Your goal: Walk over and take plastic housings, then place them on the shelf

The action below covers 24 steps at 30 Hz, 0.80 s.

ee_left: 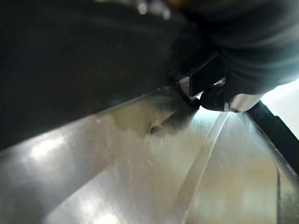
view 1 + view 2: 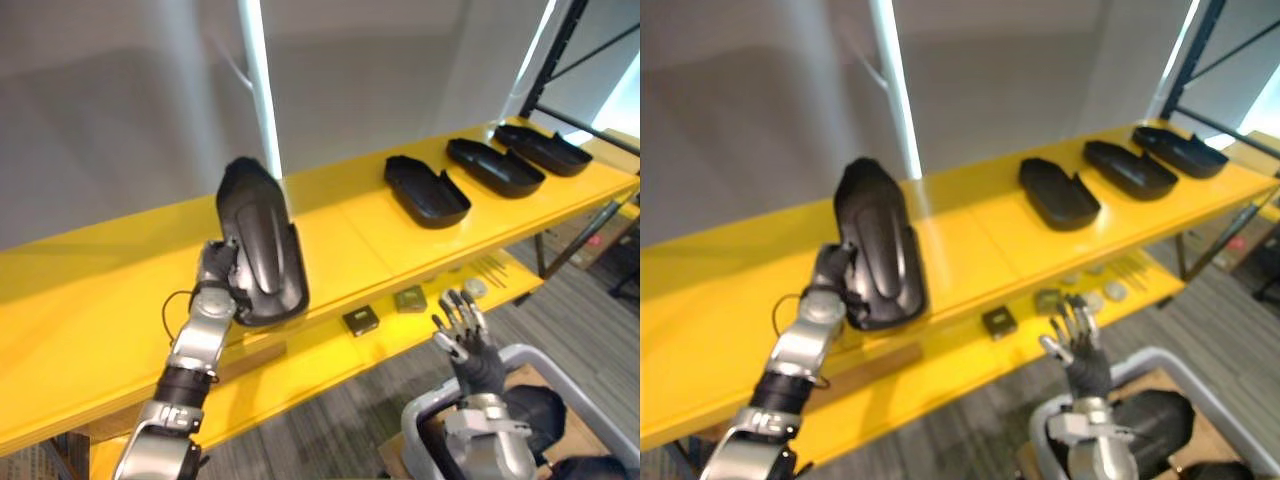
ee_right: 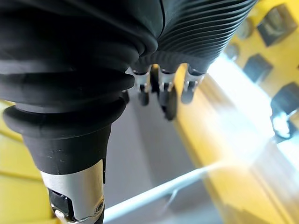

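Note:
My left hand (image 2: 216, 272) is shut on a black plastic housing (image 2: 258, 245), holding it tilted up over the front edge of the yellow upper shelf (image 2: 340, 235). In the left wrist view the housing's dark shell (image 1: 70, 70) lies right against the thumb (image 1: 219, 95). Three more black housings lie hollow side up along the shelf's right part: one (image 2: 425, 190), a second (image 2: 495, 166) and a third (image 2: 543, 148). My right hand (image 2: 462, 330) hangs open, low at the right, fingers (image 3: 166, 98) straight and holding nothing.
A lower yellow shelf (image 2: 320, 365) carries small parts, among them a dark square block (image 2: 361, 320) and a greenish one (image 2: 410, 298). A grey bin rim (image 2: 535, 358) sits under my right hand. A white post (image 2: 262, 90) rises behind the shelf; a dark rack frame (image 2: 560, 50) stands at the far right.

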{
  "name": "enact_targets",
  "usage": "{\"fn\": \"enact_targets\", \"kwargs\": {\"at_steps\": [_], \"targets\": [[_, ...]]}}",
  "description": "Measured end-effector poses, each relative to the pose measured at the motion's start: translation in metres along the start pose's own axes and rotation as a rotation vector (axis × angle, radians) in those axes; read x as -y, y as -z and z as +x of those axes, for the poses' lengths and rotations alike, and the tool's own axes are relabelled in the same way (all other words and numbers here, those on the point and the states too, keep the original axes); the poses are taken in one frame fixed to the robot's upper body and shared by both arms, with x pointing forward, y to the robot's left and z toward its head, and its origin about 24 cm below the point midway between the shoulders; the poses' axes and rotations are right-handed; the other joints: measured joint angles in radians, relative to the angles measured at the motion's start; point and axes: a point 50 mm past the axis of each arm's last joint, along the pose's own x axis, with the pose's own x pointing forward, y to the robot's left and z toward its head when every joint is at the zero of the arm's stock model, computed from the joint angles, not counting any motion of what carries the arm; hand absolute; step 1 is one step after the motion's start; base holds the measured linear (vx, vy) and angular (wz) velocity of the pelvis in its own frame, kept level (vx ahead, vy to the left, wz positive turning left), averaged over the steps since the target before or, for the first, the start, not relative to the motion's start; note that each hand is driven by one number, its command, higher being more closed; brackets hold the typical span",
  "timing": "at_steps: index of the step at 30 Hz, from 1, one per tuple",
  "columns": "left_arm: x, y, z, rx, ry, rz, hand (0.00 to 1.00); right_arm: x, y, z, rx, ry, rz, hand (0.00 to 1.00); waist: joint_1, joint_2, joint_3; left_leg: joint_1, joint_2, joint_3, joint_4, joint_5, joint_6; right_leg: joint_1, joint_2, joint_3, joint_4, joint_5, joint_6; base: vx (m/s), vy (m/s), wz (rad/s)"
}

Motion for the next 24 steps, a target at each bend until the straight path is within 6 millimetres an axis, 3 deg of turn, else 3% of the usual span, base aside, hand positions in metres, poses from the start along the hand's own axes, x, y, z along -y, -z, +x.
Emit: {"fn": "enact_targets", "kwargs": {"at_steps": [3,7,14,17,24], "targets": [[-0.005,0.007,0.003,-0.054,-0.049,0.006,1.0,-0.007,0.002,0.003,-0.005,-0.012,0.016,0.0,-0.015,0.003,0.034,-0.014,0.014,0.019,0.021,-0.008,-0.001,-0.019,0.011,0.022,-0.002,0.022,-0.002,-0.09,-0.043,-0.2],[-0.009,-0.019,0.012,-0.029,-0.1,-0.021,1.0,-0.011,0.005,0.002,-0.026,-0.014,0.055,0.0,-0.019,0.001,0.058,-0.079,0.032,0.025,0.07,-0.023,0.001,-0.064,0.018,0.046,-0.013,0.04,-0.005,-0.09,-0.053,-0.1],[-0.02,-0.046,0.019,0.001,-0.182,-0.055,1.0,-0.019,0.012,-0.004,-0.073,-0.048,0.093,0.0,-0.043,0.009,0.1,-0.091,0.049,0.032,0.088,-0.021,-0.003,-0.07,0.032,0.053,-0.024,0.05,-0.011,-0.05,-0.044,-0.06],[-0.039,-0.063,0.024,0.05,-0.248,-0.046,1.0,-0.021,0.013,-0.005,-0.086,-0.059,0.102,0.0,-0.045,0.011,0.122,-0.114,0.056,0.031,0.106,-0.021,-0.003,-0.087,0.033,0.054,-0.024,0.051,-0.012,-0.06,-0.047,0.0],[-0.107,-0.107,0.031,0.155,-0.456,0.022,1.0,-0.021,0.018,-0.013,-0.123,-0.066,0.123,0.0,-0.044,0.013,0.137,-0.127,0.062,0.026,0.125,-0.021,-0.002,-0.098,0.036,0.051,-0.024,0.053,-0.015,-0.02,-0.022,0.0]]}}
